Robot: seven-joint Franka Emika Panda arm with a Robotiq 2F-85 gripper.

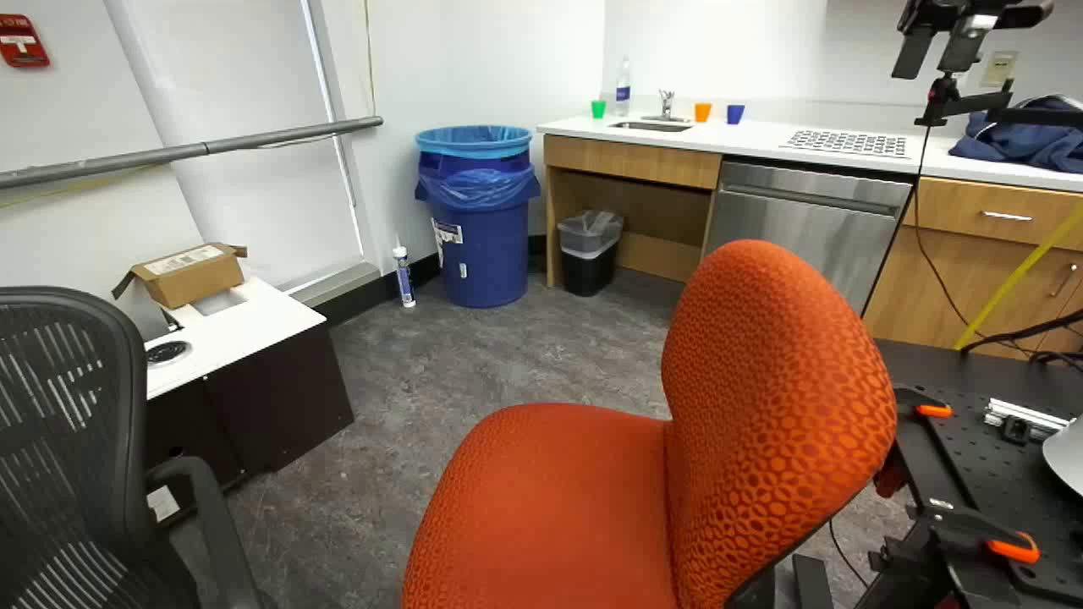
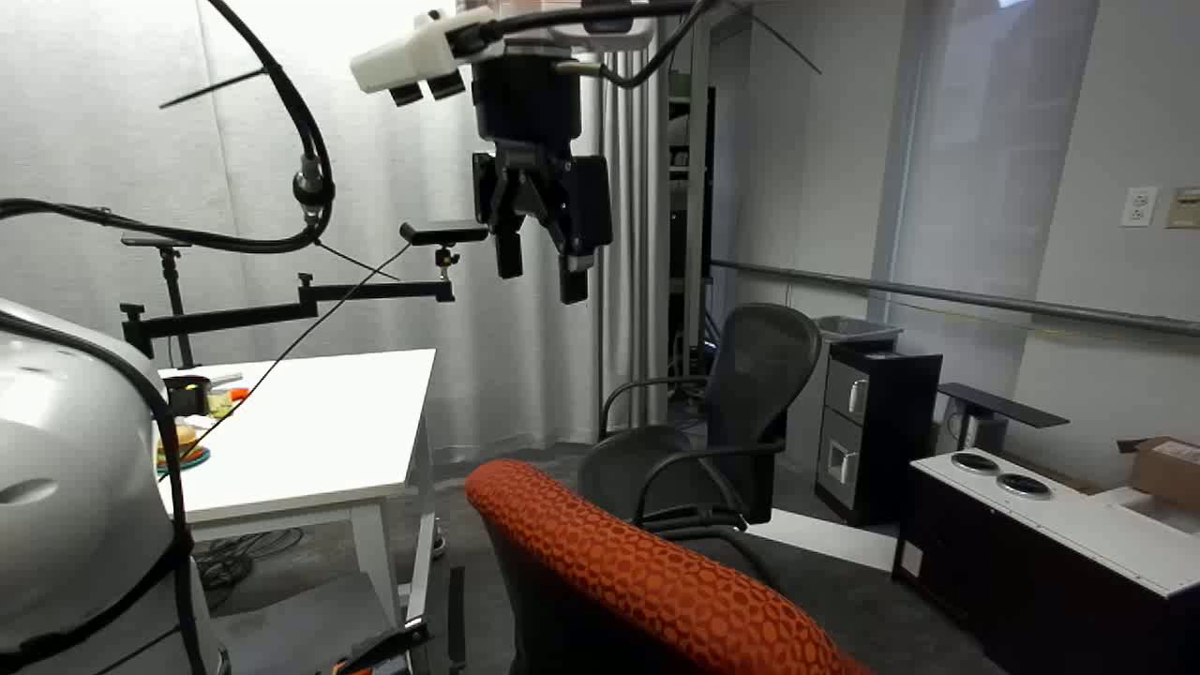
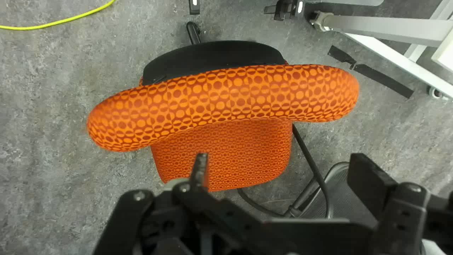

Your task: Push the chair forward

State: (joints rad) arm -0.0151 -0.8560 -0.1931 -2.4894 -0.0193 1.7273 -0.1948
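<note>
The orange-red office chair (image 1: 550, 499) stands on the grey floor with its rounded backrest upright. In an exterior view only the backrest (image 2: 647, 581) shows, at the bottom. In the wrist view I look down on the backrest's top edge (image 3: 226, 99) and the seat beyond it. My gripper (image 2: 542, 272) hangs above the backrest's level, fingers pointing down, and appears apart from the chair. In the wrist view its fingers (image 3: 283, 171) are spread wide with nothing between them; the left one overlaps the seat in the picture. The dark parts at the upper right of an exterior view are the gripper.
A black mesh office chair (image 2: 764, 384) stands close in front of the orange chair. A low white-topped cabinet (image 1: 228, 330) is along the wall. A white table (image 2: 347, 431) and a black bench (image 1: 1007, 474) stand near the robot. A yellow cable (image 3: 60, 23) lies on the floor.
</note>
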